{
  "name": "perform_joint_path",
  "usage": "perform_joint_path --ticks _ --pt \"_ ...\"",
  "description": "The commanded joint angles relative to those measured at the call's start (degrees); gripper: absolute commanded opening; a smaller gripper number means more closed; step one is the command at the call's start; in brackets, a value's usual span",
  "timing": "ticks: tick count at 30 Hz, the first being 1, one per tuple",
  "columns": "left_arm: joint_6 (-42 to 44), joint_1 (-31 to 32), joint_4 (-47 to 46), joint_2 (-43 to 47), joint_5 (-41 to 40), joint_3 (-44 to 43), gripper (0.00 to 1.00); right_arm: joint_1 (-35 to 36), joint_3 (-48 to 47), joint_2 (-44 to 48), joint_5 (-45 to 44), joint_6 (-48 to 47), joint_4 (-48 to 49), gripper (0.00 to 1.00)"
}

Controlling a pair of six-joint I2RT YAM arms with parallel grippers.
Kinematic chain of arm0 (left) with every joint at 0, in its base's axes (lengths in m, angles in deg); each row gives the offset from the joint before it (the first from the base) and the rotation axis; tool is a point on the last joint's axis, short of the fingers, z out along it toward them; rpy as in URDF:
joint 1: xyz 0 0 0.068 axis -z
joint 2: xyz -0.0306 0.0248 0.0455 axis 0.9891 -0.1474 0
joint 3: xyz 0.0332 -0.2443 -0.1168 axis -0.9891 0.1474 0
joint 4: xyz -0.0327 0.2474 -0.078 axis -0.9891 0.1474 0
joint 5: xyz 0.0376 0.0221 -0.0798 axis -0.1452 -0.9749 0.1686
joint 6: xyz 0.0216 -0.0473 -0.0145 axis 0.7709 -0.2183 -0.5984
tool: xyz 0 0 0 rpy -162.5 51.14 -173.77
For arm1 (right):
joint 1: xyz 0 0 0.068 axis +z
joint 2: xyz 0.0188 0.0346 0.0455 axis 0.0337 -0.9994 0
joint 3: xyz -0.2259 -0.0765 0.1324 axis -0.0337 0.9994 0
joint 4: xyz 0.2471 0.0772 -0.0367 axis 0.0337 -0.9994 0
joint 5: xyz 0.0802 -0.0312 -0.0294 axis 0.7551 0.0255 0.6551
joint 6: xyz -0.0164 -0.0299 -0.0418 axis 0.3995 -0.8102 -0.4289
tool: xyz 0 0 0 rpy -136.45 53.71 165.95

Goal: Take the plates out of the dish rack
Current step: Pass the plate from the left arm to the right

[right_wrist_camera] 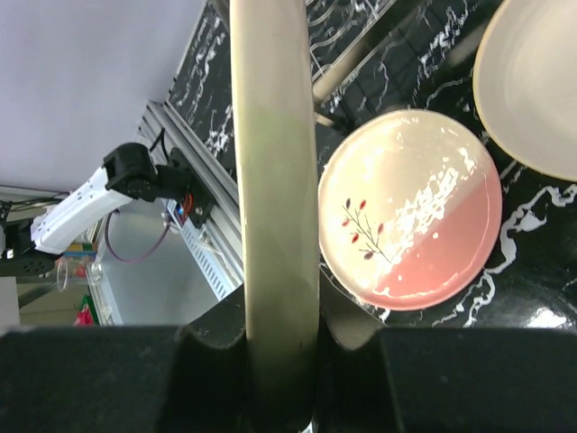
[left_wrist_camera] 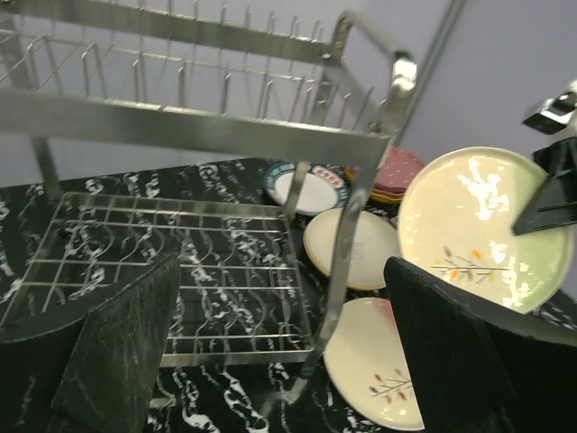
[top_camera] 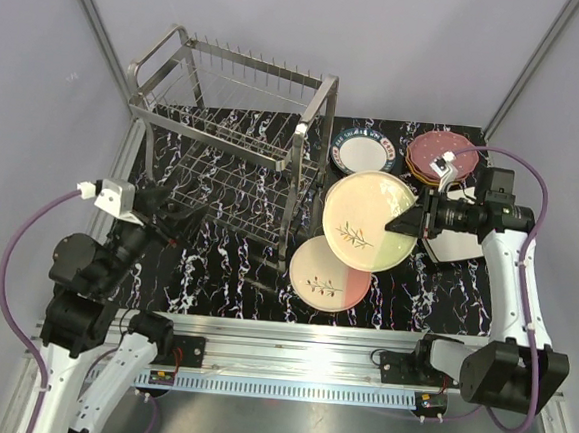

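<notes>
The right gripper (top_camera: 409, 224) was clamped on the right rim of a round cream-and-pale-green plate (top_camera: 364, 222) painted with a sprig, and its wrist camera saw that plate edge-on, the rim pinched between the two fingers. The plate was held tilted over the right half of the black marbled table (top_camera: 215, 271), just right of the dish rack (top_camera: 237, 122). Below it and slightly nearer, a cream-and-pink plate (top_camera: 330, 273) with a dark sprig lay flat on the table, close to the rack's near right leg. The left wrist camera showed a plain cream plate (left_wrist_camera: 356, 248) lying flat beyond that one, under the raised plate. Farther back, a white plate with a dark patterned rim (top_camera: 363, 148) lay by the rack's far right corner, and a small stack topped by a maroon dotted plate (top_camera: 440, 153) sat at the far right of the table. On the left, the left gripper (top_camera: 174, 215) hung with its fingers spread wide apart and holding nothing, pointed at the near left end of the rack's lower tier. The two-tier silver wire rack stood at the far left of the table, its looped handle toward the far left corner. Every plate in view lay to its right.
</notes>
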Motion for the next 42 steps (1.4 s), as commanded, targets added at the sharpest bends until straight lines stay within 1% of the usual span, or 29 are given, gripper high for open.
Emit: perform_joint_path --ticks 1,4,8,12,18,19,24,30,39,40,42 --pt "5.7 -0.2 1.4 3.7 -6.7 4.1 0.99 -0.2 -1.3 -2.1 3.2 -5.1 -1.2 0.00" --pt "7.2 -0.2 1.4 6.2 -11.0 7.3 0.99 -0.1 -0.8 -5.5 2.5 -7.8 -2.3 0.00" --pt "8.0 -0.3 1.2 7.9 -12.2 10.4 0.99 -0.1 -1.2 -10.4 1.4 -12.8 -4.4 0.00" --pt "9.0 -0.3 0.1 8.9 -12.5 13.3 0.99 0.1 -1.2 -15.0 1.3 -14.3 -4.8 0.00" --pt "10.7 -0.3 -1.8 10.8 -13.0 16.9 0.99 2.3 -1.3 -19.0 -1.2 -15.2 -3.4 0.01" --pt "10.7 -0.3 -1.9 11.0 -14.7 17.4 0.99 2.6 -1.1 -19.5 -1.9 -15.3 -3.1 0.01" --pt "10.9 -0.2 -2.7 12.0 -15.6 19.5 0.99 4.3 -0.8 -23.0 -2.7 -15.9 -2.1 0.01" --pt "10.9 -0.2 -2.9 12.5 -15.9 20.5 0.99 5.6 -1.1 -25.5 -3.6 -16.9 -1.6 0.02" --pt "10.7 -0.3 -3.0 12.4 -16.0 20.9 0.99 6.9 -0.1 -27.0 -4.3 -17.3 -0.9 0.02" --pt "10.7 -0.2 -3.0 12.4 -16.0 20.9 0.99 8.5 -0.2 -27.1 -4.4 -17.3 -0.9 0.02" --pt "10.7 -0.3 -3.0 12.4 -16.0 20.8 0.99 8.8 -0.3 -27.3 -4.4 -17.4 -1.1 0.02"
